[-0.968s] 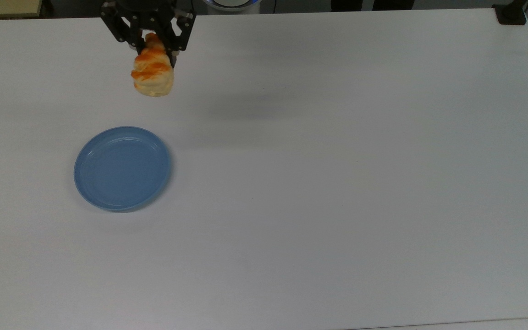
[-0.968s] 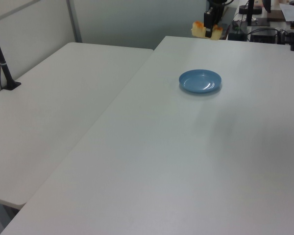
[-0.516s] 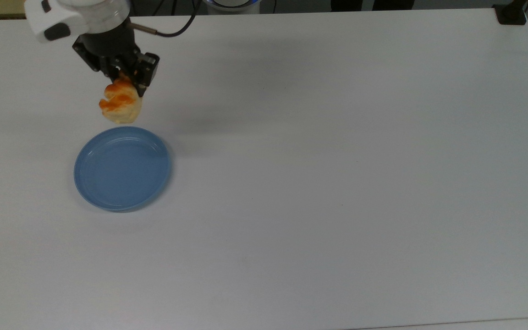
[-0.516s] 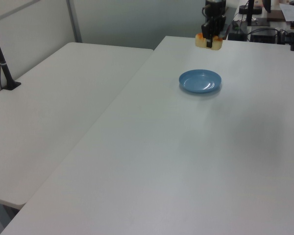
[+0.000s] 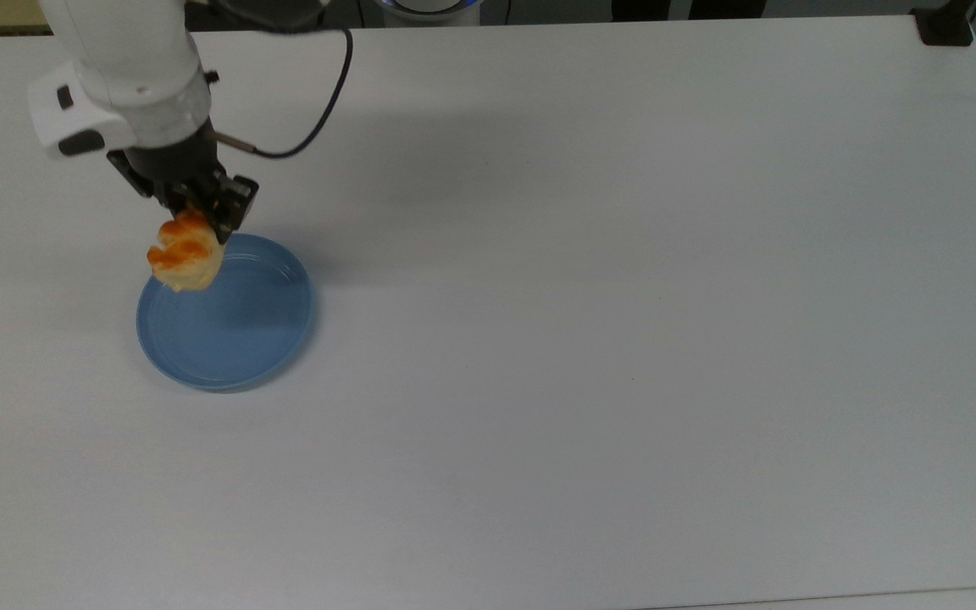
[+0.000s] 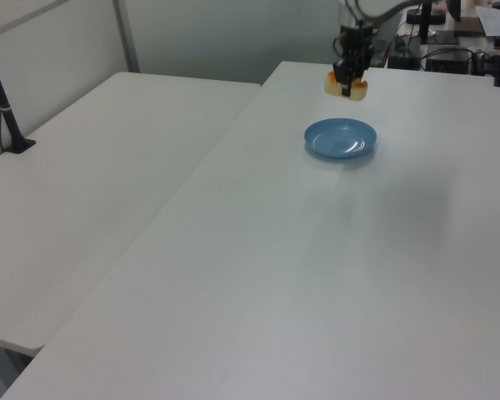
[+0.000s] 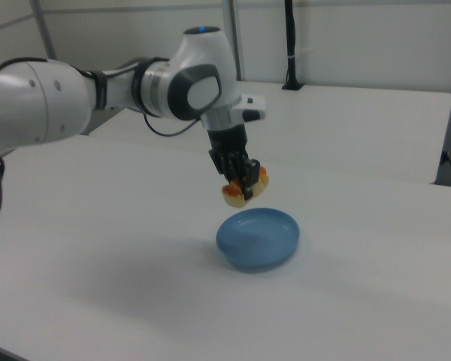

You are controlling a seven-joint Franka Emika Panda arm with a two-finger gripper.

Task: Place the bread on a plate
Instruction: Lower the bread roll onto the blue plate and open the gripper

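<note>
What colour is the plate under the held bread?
Light blue, plain with no pattern; the plate shows best in the top view, with the bread held over its rim.

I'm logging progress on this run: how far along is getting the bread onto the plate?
Done: the bread is picked up, gripped by the end effector and clear of the table. In hand: it hangs in the air near the plate, by the rim on the right view's left. Left: centre it, lower it, release it.

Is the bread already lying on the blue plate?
No, in the right view the bread hangs in the gripper, clearly above the plate and apart from it.
</note>
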